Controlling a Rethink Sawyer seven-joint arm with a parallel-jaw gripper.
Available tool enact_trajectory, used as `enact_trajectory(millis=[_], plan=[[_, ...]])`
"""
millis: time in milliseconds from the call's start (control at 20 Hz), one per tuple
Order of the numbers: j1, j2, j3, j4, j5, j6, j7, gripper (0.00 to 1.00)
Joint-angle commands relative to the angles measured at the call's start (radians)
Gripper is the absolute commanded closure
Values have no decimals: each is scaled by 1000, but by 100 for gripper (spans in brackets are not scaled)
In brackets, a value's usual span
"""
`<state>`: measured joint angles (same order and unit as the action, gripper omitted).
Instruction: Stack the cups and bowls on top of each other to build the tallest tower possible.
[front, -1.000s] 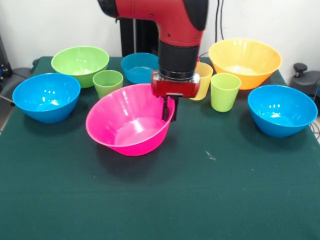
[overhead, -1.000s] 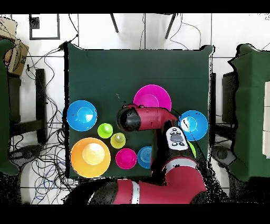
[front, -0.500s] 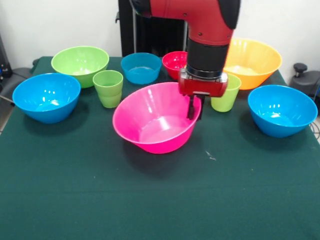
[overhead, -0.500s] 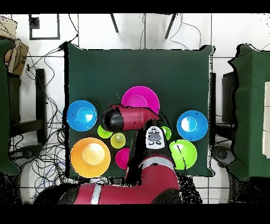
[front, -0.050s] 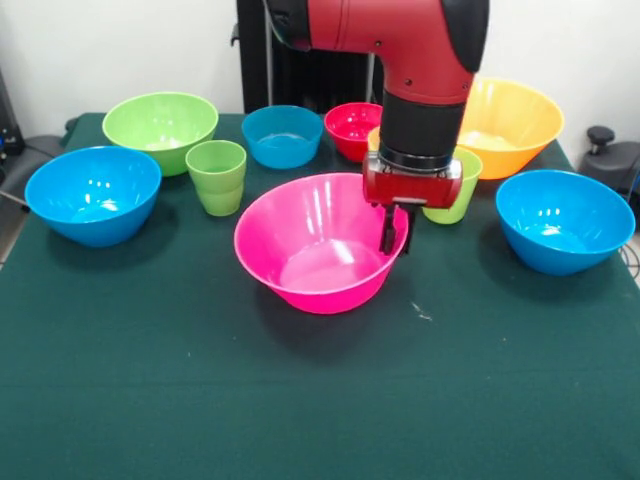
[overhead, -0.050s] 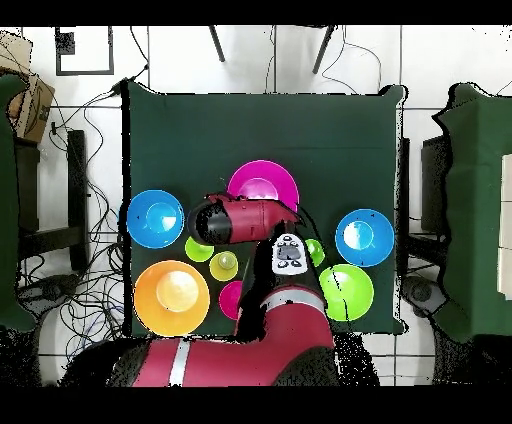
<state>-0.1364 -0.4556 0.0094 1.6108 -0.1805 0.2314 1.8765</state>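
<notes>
The large pink bowl (front, -0.050s: 315, 245) (overhead, -0.050s: 262, 184) is at the middle of the table, upright. My gripper (front, -0.050s: 394, 233) is shut on its right rim, one finger inside and one outside. In the overhead view the arm hides the gripper. Green cups (front, -0.050s: 220, 176) stand nested left of the bowl. A lime cup (front, -0.050s: 458, 190) (overhead, -0.050s: 199, 249) stands just behind my wrist. The yellow-orange cup (overhead, -0.050s: 224, 266) shows clearly only from above. Around them stand the orange bowl (front, -0.050s: 510, 115), green bowl (front, -0.050s: 160, 124), two medium blue bowls (front, -0.050s: 92, 193) (front, -0.050s: 565, 220), small blue bowl (front, -0.050s: 283, 135) and small red bowl (front, -0.050s: 350, 128).
The table is covered with dark green cloth (front, -0.050s: 320, 400); its wide front half holds only a small white speck (front, -0.050s: 421, 313). A black knob (front, -0.050s: 601, 135) stands off the right edge. Cables lie on the floor around the table (overhead, -0.050s: 100, 130).
My gripper has carried the pink bowl to the right in the front view, slowing over the last half second. The bowl, tilted before, now stands level. The red bowl came into sight.
</notes>
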Motion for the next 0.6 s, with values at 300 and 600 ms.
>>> enact_trajectory(millis=[300, 600], plan=[[-130, 215, 187, -170, -93, 43, -106, 100], [-147, 235, 207, -171, -97, 45, -92, 100]])
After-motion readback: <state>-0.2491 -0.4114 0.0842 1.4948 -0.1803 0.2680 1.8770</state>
